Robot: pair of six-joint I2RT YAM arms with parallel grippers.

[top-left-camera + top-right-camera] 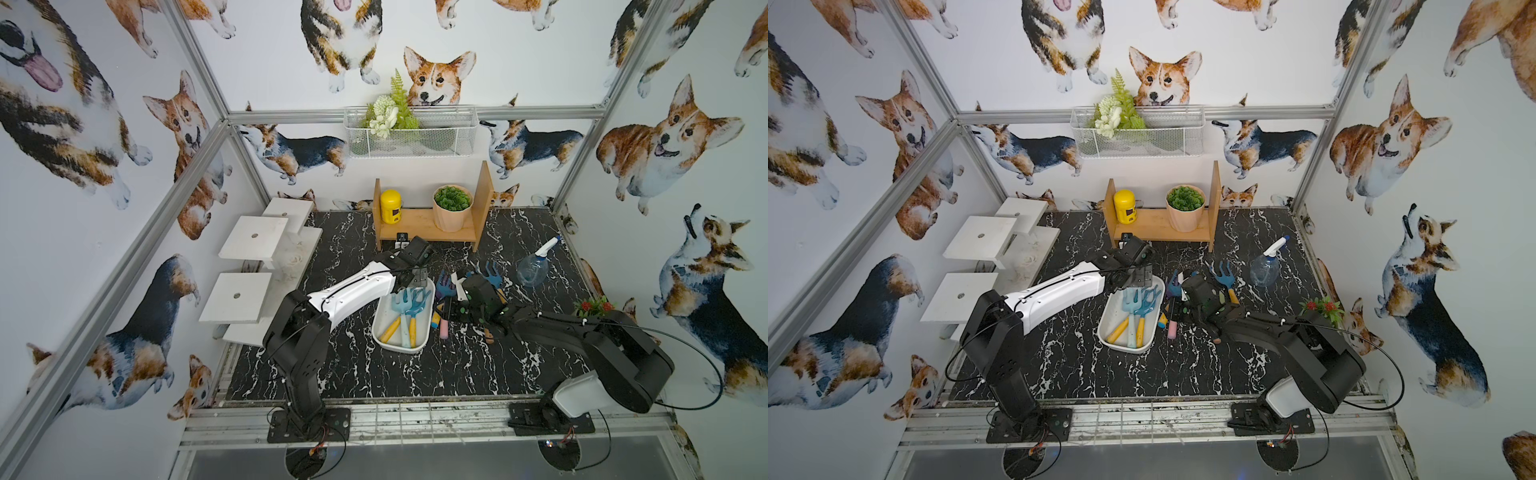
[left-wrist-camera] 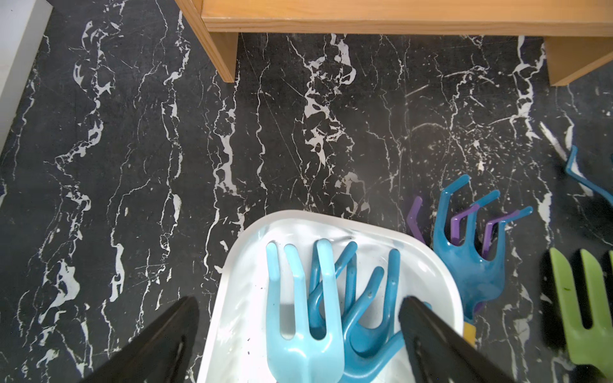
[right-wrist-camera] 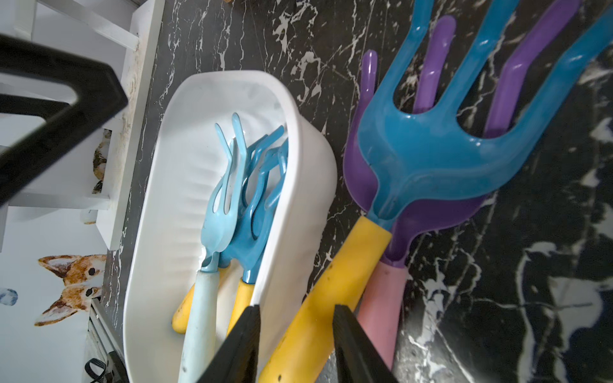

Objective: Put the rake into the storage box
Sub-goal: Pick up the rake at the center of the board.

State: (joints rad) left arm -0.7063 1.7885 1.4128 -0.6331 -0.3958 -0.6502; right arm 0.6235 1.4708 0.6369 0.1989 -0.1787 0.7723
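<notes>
I work in a staged robot-lab booth: aluminium frame (image 1: 540, 112) at twelve o'clock, corgi wallpaper (image 1: 436, 79) all round, my arm bases (image 1: 309, 424) bolted at six o'clock.

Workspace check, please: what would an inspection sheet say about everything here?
Surface: black marbled tabletop.
Job's things: storage box holds three rakes; blue rake lies outside, atop a purple rake.
Clutter: spray bottle, green tool.
Grippers: left gripper open over the box; right gripper straddles the blue rake's yellow handle, grip uncertain.
Cables: black loops by both arms.
Surroundings: corgi walls, wooden shelf, wire basket, white steps.
</notes>
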